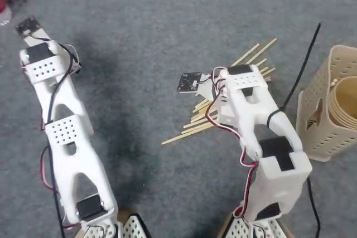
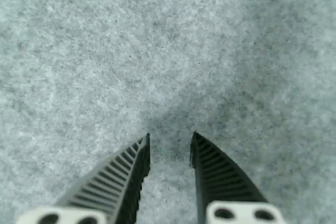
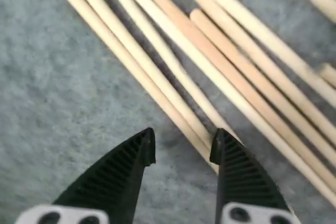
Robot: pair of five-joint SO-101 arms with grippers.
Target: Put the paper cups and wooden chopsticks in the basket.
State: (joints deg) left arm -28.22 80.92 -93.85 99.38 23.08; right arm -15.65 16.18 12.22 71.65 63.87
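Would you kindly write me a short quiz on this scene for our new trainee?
1. Fill in: inside the basket sit stacked paper ____.
2. True or false: the left tool is shut.
3. The chopstick pile lies: A) in the basket B) on the carpet under the right tool C) in the left tool.
Key: 1 cups; 2 false, it is open; 3 B.
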